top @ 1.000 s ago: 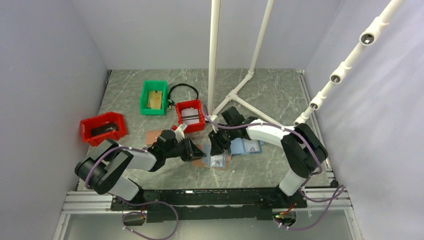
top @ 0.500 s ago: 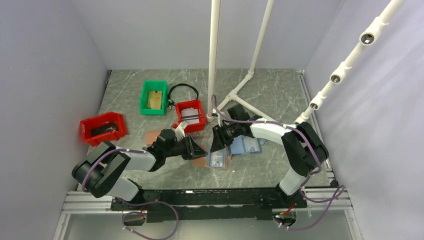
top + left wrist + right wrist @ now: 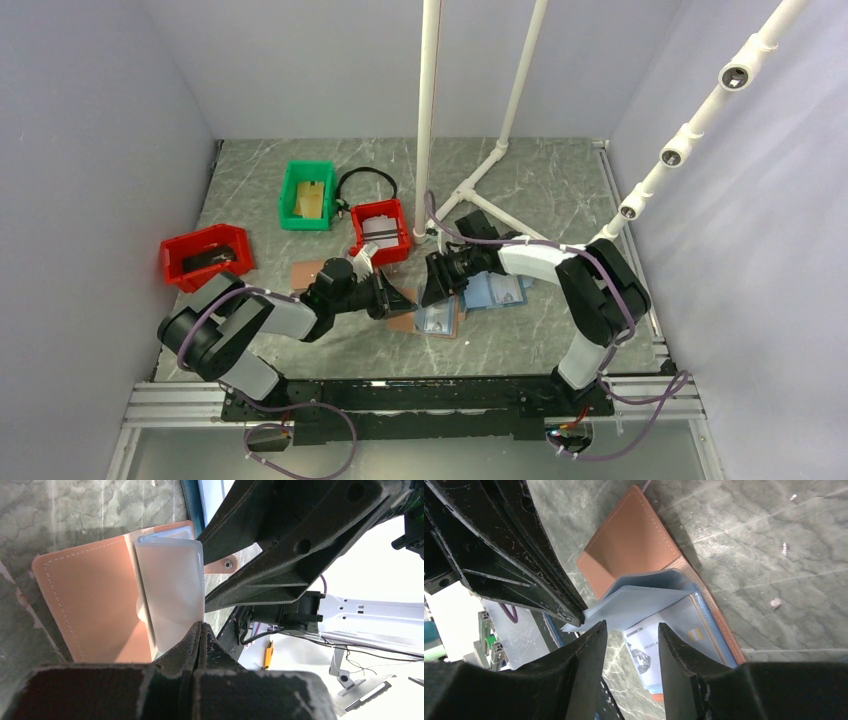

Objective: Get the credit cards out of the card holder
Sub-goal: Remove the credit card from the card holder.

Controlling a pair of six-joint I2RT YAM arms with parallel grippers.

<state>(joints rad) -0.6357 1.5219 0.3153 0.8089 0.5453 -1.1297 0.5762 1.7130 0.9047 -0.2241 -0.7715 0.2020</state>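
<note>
The brown card holder (image 3: 402, 324) lies open on the table between the arms, light blue inside. My left gripper (image 3: 406, 298) is shut on the corner of its light blue inner flap (image 3: 634, 605) and holds the flap lifted off the brown cover (image 3: 629, 545). In the left wrist view the gripper (image 3: 200, 626) pinches the pale flap (image 3: 172, 585) beside the brown cover (image 3: 95, 600). My right gripper (image 3: 630, 630) is open, hovering just above the holder's lower half, where a printed pale credit card (image 3: 649, 642) sits in its pocket. The right gripper (image 3: 433, 294) almost touches the left one.
An all-blue bifold holder (image 3: 496, 292) lies right of the brown one. Behind are a red bin (image 3: 380, 228), a green bin (image 3: 307, 193), a black cable (image 3: 366, 180) and a white pipe frame (image 3: 430, 120). Another red bin (image 3: 207, 255) sits far left.
The left gripper has barely moved. The right wrist has turned so its fingers point at the holder.
</note>
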